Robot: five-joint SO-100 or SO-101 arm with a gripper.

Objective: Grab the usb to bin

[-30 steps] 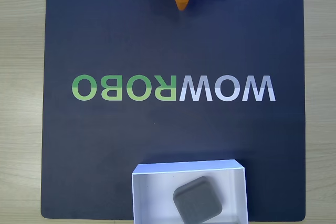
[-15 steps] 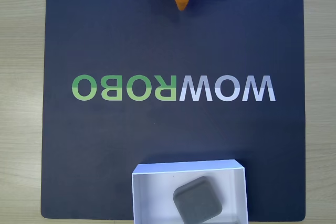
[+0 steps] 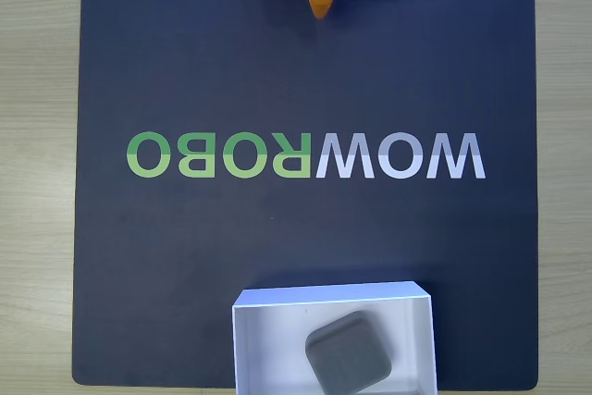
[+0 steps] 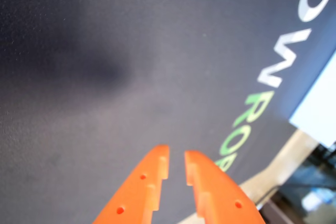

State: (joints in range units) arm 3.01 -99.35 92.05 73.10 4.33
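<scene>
Usb (image 3: 348, 354) lying flat inside bin (image 3: 268, 339), turned at an angle, nearer the right wall in the fixed view. Bin at bottom edge of dark mat (image 3: 185, 256), itself on pale wood surface (image 3: 37, 182). WOWROBO lettering (image 3: 305, 155) across mat's middle, reading upside down. Orange claw (image 3: 320, 12) at top edge, well apart from bin. In wrist view, claw (image 4: 176, 152) nearly together, thin gap between fingers (image 4: 152, 174), nothing held, over bare mat.
</scene>
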